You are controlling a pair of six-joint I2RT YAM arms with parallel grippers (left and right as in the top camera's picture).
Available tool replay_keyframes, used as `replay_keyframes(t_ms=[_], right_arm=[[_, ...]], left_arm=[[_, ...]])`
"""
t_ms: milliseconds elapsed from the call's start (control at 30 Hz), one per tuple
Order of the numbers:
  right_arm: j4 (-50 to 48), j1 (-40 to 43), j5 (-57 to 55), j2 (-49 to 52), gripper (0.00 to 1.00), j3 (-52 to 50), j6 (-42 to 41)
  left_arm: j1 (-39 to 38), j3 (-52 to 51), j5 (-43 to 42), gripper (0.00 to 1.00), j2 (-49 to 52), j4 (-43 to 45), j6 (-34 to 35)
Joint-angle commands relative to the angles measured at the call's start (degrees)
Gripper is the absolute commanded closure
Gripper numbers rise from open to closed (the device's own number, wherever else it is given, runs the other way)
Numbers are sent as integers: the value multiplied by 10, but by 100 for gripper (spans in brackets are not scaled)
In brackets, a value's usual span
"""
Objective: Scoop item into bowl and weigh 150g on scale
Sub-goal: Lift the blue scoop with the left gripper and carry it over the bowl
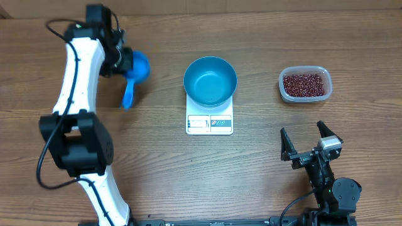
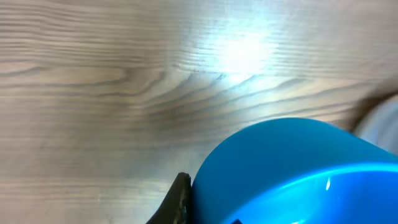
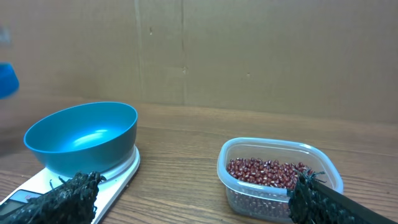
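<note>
Small dark red-brown beans [image 1: 304, 84] fill a clear rounded plastic tub [image 1: 284, 90] at the overhead view's upper right. At centre, a deep bright blue plastic bowl [image 1: 210, 80] sits on a flat white square scale [image 1: 209, 122]. At upper left, the left gripper [image 1: 122, 61] is clamped on a small blue handled scoop [image 1: 135, 72]. At lower right, the right gripper [image 1: 311, 143] gapes wide and empty.

The left wrist view shows the scoop [image 2: 298, 174] at lower right, over the wooden table [image 2: 124, 74].

The right wrist view shows the bowl [image 3: 84, 137] on the scale [image 3: 118, 177] at left, and the beans [image 3: 264, 171] in the tub [image 3: 311, 152] at right.

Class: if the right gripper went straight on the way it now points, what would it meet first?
Probably the cardboard wall behind the table, with the open right gripper passing over the clear tub of beans; depth is hard to judge.
</note>
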State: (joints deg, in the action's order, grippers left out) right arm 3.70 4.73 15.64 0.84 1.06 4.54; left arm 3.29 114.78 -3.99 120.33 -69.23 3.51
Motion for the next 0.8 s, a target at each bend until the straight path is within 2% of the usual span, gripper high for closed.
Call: replay_keyframes(t_ms=[0, 100, 300, 400, 567, 767], right_arm=[[-2, -3, -5, -7, 0, -6, 0], [-2, -3, -5, -7, 0, -6, 1], [-2, -3, -5, -7, 0, -6, 0], [-2, -3, -5, -7, 0, -6, 0], [-2, -3, -5, -7, 0, -6, 1], [-2, -3, -5, -7, 0, -6, 1]], left_arm=[[-14, 68, -1, 96, -49, -50, 155], [-21, 78, 0, 96, -64, -103, 269], [-41, 77, 5, 96, -64, -150, 368], [-67, 77, 35, 96, -64, -174, 417], [-146, 77, 132, 96, -64, -239, 538], [-250, 77, 152, 96, -64, -246, 602]])
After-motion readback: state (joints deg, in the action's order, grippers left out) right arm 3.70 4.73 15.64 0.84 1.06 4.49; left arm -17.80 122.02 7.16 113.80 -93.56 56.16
